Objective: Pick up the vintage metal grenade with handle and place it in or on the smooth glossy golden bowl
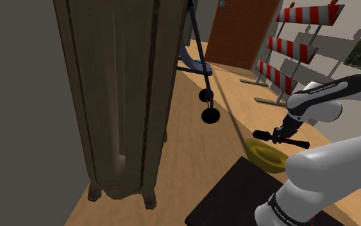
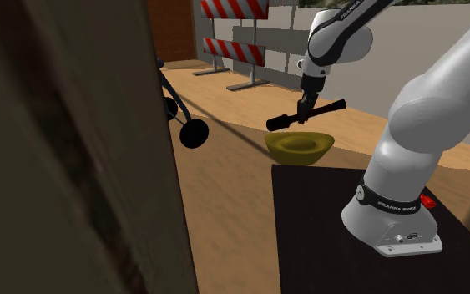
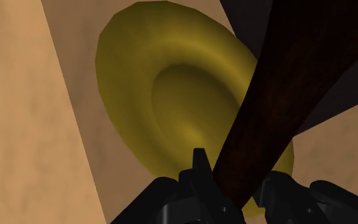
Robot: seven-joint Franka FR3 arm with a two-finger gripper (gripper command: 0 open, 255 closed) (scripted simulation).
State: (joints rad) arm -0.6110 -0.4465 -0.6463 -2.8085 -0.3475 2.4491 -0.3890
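Centrally, the black gripper [image 2: 305, 107] hangs over the golden bowl [image 2: 300, 148], clenched on the dark stick grenade [image 2: 331, 105]. The grenade lies crosswise in the grasp, tilted, and sits above the bowl without touching it. In the wrist view the fingers [image 3: 199, 170] press its brown handle [image 3: 285, 83] from both sides, and the bowl's hollow [image 3: 171, 95] shows directly beneath.

The bowl rests on the wooden floor [image 1: 198, 160], just beyond the far edge of the black stand top [image 2: 316, 242]. Its near rim lies close to that edge, and the stand's corner points toward it in the shoulder view [image 1: 265, 154].

The white arm [image 2: 425, 108] rises from its base on the stand, arches over, and comes down to the gripper [image 1: 280, 135].

A tall brown cabinet [image 1: 118, 96] on short feet bounds the shoulder view's left. A broad strip of bare floor lies between it and the bowl. Farther along that strip stands a dark-framed wheeled object with two black wheels [image 1: 209, 115], well apart from the bowl. Red-and-white striped barriers [image 1: 294, 48] stand beyond the bowl, with a brown door [image 1: 243, 32] to their left.
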